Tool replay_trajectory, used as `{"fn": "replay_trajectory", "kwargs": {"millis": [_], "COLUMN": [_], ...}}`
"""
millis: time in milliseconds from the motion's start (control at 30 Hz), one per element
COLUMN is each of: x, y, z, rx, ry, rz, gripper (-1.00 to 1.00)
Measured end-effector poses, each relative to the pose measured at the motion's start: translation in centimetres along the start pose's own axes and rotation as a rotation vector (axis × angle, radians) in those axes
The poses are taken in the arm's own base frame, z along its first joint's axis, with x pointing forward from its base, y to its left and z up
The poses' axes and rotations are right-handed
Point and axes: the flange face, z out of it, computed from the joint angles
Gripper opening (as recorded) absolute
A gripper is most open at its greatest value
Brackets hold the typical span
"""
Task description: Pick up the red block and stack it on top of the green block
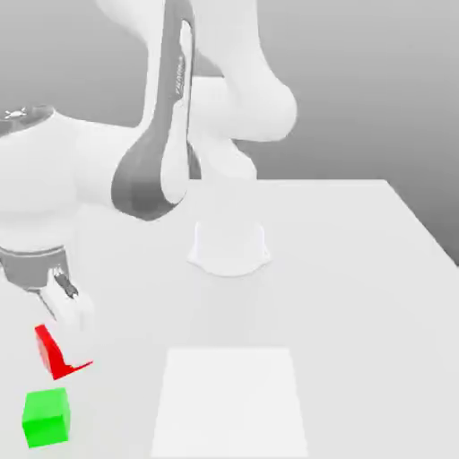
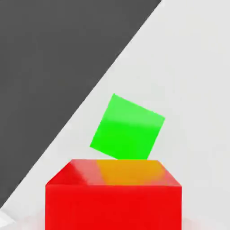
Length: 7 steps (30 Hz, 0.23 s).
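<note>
Nearest you, at the exterior view's lower left, the green block [image 1: 46,417] sits on the white table [image 1: 359,269] near its edge. Just behind and above it, your gripper [image 1: 64,316] has its jaws clamped on the red block [image 1: 56,351], held clear of the green one. Farther back stands the arm's white base [image 1: 229,246].

**Non-Task Items in View**

The counter [image 1: 359,269] is a plain white surface. A flat white square panel [image 1: 230,401] lies on it near the front edge. A low white round mount [image 1: 229,246] sits further back. The backdrop [image 1: 359,90] is plain grey.
</note>
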Motion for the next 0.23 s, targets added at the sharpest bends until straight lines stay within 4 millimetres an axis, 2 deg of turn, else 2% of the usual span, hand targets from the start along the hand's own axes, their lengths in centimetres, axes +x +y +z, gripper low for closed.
{"fn": "replay_trajectory", "kwargs": {"millis": [100,133,233], "x": [0.5,0.5,0.5], "y": [-0.3,-0.2,-0.2], "z": [3.9,4.8,4.8], "rx": [0.0,0.0,0.0], "ry": [-0.001,-0.001,-0.001], "rz": [0.002,0.002,0.002], "gripper": [-1.0,1.0,1.0]}}
